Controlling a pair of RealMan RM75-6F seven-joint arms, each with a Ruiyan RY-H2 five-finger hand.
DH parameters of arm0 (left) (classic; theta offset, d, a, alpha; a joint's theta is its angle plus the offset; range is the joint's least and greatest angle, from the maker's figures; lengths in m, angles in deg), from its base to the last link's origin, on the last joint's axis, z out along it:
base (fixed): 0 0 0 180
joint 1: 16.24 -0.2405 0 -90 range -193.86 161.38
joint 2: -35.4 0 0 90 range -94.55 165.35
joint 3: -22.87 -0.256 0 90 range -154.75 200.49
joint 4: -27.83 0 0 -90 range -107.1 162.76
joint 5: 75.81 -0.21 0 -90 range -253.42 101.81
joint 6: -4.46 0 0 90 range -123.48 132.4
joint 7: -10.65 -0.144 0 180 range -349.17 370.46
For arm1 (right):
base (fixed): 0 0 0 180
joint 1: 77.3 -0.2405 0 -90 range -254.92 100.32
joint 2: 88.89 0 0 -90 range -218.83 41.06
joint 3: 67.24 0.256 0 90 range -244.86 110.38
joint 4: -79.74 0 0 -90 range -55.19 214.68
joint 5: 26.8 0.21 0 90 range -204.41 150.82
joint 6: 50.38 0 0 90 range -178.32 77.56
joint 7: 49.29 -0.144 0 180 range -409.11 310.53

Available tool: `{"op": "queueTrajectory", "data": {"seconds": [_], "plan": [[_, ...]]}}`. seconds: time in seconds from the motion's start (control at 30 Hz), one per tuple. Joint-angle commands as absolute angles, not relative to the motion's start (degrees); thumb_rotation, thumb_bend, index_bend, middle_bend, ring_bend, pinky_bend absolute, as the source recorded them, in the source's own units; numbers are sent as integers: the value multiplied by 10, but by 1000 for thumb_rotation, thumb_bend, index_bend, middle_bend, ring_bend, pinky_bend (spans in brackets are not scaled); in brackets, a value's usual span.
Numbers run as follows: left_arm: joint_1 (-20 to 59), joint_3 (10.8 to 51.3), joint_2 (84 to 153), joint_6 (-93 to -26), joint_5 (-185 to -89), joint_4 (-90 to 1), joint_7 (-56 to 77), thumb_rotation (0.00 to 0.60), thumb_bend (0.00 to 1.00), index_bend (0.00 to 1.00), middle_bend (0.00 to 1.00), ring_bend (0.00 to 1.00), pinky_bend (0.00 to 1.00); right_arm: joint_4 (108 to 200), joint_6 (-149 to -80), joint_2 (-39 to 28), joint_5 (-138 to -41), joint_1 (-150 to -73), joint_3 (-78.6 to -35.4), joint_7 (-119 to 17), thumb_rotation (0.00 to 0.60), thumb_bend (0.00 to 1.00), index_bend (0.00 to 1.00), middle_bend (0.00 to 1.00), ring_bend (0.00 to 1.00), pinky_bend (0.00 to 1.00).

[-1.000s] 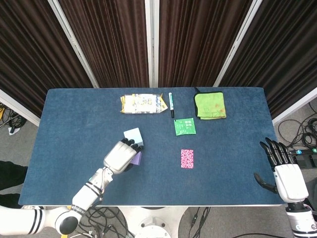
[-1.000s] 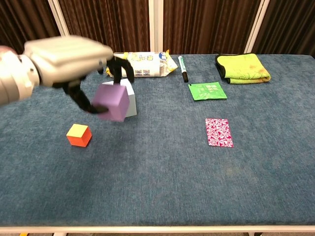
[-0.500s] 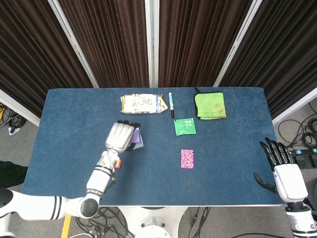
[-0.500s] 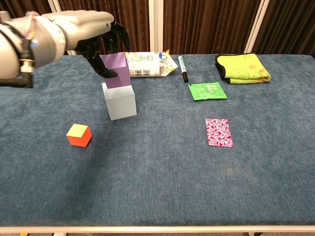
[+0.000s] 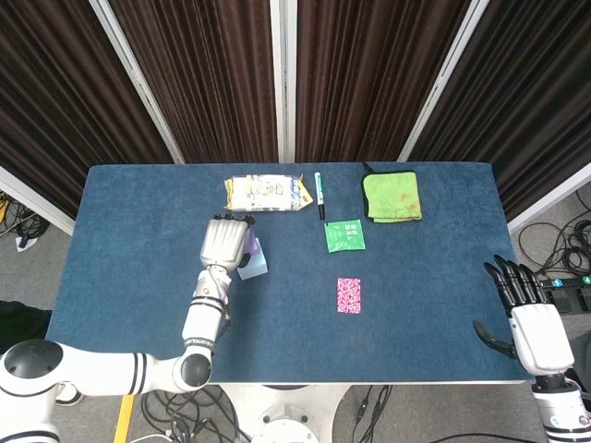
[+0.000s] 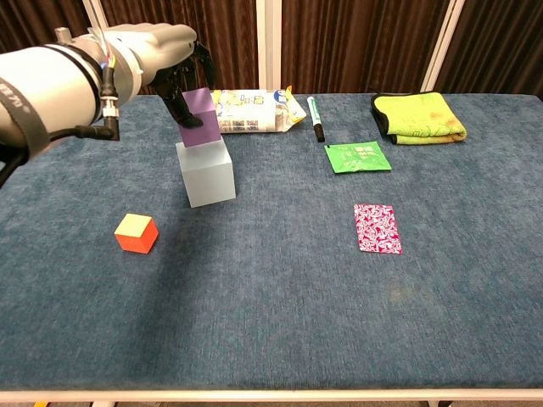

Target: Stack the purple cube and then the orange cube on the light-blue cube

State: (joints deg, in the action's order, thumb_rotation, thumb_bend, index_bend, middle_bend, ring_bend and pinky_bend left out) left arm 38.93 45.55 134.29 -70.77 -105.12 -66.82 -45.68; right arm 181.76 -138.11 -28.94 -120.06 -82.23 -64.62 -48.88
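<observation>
Left hand [image 6: 174, 64] grips small purple cube [image 6: 198, 117], just above larger light-blue cube [image 6: 206, 173]; right hand [image 5: 528, 309] empty, fingers apart.

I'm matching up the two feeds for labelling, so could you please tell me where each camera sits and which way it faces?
Head view: high above the near table edge, looking steeply down on the blue table; shows the left hand over the light-blue cube and the right hand off the table's right corner.
Chest view: low at the near edge, looking across toward the curtains; shows the left hand holding the purple cube.
Both share the left hand, cubes, marker pen and green cloth.
</observation>
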Motion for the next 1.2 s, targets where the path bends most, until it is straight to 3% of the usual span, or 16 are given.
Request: {"op": "queueTrajectory", "data": {"seconds": [0.03,1.2], "plan": [[392,453,1344,-713,-1044,-672,-459,600,315,360,579,331,320,1818,-1381,-290,-1200,-823,-646,-489,600,180,0,0,0,0],[416,447,1360,-707,-978,-647,-446,600,316,361,581,331,320,1818,-1371,-291,-1192,-824,-648,-487,600,181,0,0,0,0]]}}
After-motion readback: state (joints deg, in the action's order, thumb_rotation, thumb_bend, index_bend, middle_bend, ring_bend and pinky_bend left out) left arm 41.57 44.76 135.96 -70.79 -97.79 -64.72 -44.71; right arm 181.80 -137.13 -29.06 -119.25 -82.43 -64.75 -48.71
